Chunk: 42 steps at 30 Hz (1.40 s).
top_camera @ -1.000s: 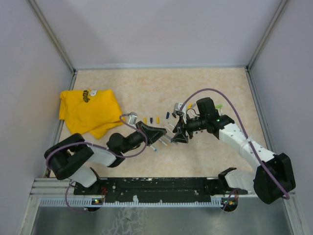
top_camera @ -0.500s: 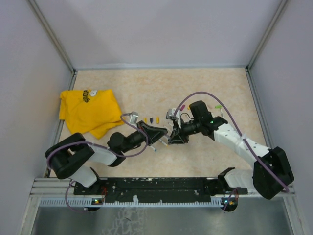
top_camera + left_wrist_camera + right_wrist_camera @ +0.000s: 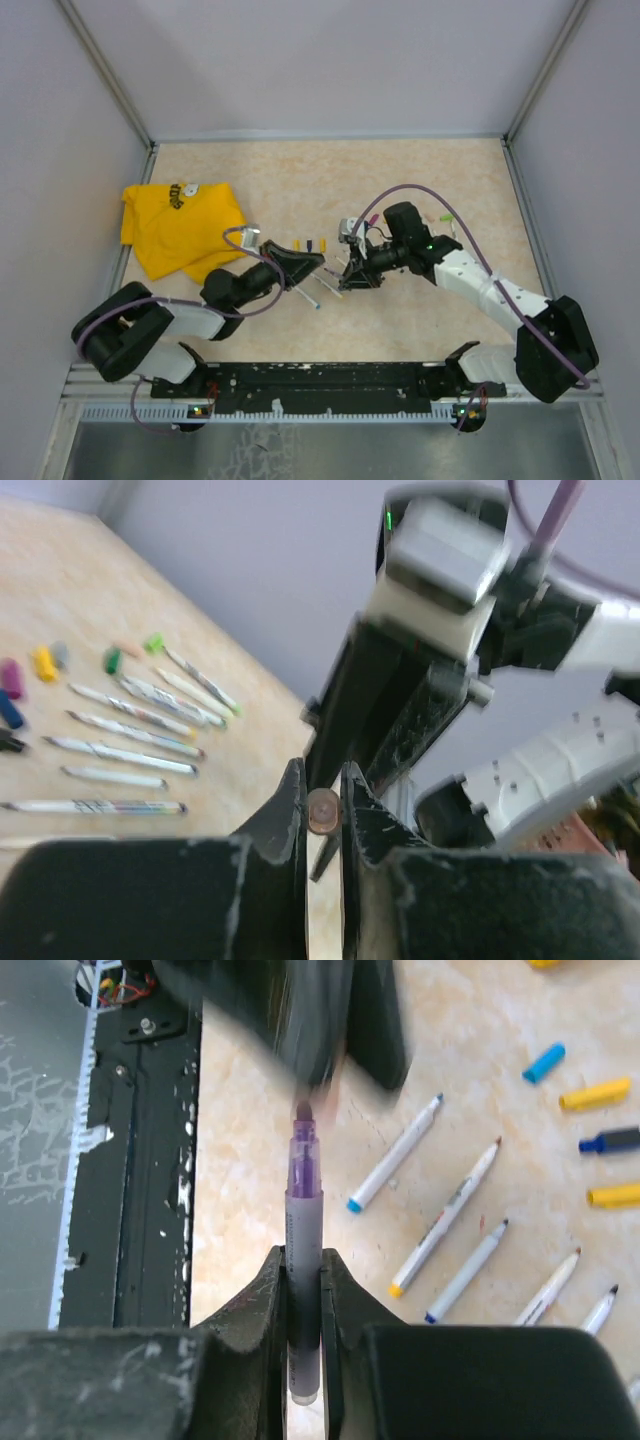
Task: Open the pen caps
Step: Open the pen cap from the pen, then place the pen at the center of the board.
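– Jaws, both sides: status?
– Both clenched. My left gripper [image 3: 322, 780] holds a round brownish stub [image 3: 322, 811], seen end-on between the pads [image 3: 285, 820]. My right gripper [image 3: 303, 1258] is clamped across the pen [image 3: 303, 1200], whose barrel runs straight away from my right wrist camera.
– What changed in the last second?
– A second ago the right jaws stood open, further to the right. They have since come in toward the left gripper and closed on the barrel. The left gripper has since drawn back toward its own side. It shows as a dark blur just past the nib [image 3: 303, 1112]. Touching or apart: cannot tell through the blur.
– Meaning for the task?
– The nib end of this pen is bare. I judge the stub in the left jaws to be its cap, off or nearly off. Not confirmed, since only its end face shows.
– And the other pen caps?
– Loose pen caps [image 3: 595, 1093] lie on the table [image 3: 420, 180] past the row of bare pens [image 3: 445, 1218]. Right wrist view: yellow, blue, dark blue. Left wrist view: magenta, yellow, green. Whether any capped pen remains, cannot tell.
– Materials?
– Barrel: smooth pale lilac-grey plastic, a straight cylinder, ending in a translucent purple collar [image 3: 304, 1165] and a dark nib.
Caps: short, glossy, opaque.
Bare pens: thin, whitish, printed, with coloured tips.
Table: matt speckled beige.
Pads: black, scuffed pale at the edges.
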### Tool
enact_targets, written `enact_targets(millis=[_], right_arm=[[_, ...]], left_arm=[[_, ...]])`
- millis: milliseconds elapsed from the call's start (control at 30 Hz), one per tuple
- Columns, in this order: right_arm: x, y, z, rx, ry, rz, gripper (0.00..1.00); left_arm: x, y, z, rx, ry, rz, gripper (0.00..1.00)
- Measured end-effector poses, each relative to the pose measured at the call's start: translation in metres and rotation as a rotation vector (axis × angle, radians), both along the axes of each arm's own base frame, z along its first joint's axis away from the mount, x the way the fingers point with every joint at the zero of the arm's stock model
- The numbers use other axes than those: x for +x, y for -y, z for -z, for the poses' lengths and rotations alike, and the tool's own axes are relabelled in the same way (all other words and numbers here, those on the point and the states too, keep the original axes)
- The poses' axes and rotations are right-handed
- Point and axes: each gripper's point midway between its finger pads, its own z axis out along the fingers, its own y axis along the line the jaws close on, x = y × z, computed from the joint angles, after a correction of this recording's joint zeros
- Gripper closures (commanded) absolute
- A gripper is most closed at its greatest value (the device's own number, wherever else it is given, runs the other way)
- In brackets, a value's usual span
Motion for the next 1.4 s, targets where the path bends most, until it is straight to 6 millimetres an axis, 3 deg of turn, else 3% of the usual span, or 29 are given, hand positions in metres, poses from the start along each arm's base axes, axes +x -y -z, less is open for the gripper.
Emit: enact_targets(millis=[167, 467, 733, 900, 1167, 1400], right_arm=[[-0.004, 0.01, 0.009, -0.05, -0.038, 0.011, 1.0], [-0.009, 0.016, 0.02, -0.098, -0.062, 0.009, 1.0], [-0.009, 0.032, 0.032, -0.177, -0.061, 0.024, 1.0], [0.007, 0.052, 0.027, -0.205, -0.035, 0.083, 1.0], [0.049, 0.106, 0.008, -0.245, 0.07, 0.336, 1.0], [0.087, 0.175, 0.011, -0.31, 0.04, 0.652, 1.0]], left_arm=[[0.032, -0.048, -0.032, -0.087, 0.046, -0.186, 1.0], [0.027, -0.089, -0.07, -0.174, 0.144, -0.329, 1.0], [0.025, -0.11, -0.061, -0.128, 0.129, -0.417, 1.0], [0.021, -0.121, -0.055, -0.107, 0.117, -0.46, 1.0], [0.019, -0.128, -0.034, -0.059, 0.072, -0.484, 1.0], [0.021, -0.126, -0.022, -0.026, 0.042, -0.482, 1.0]])
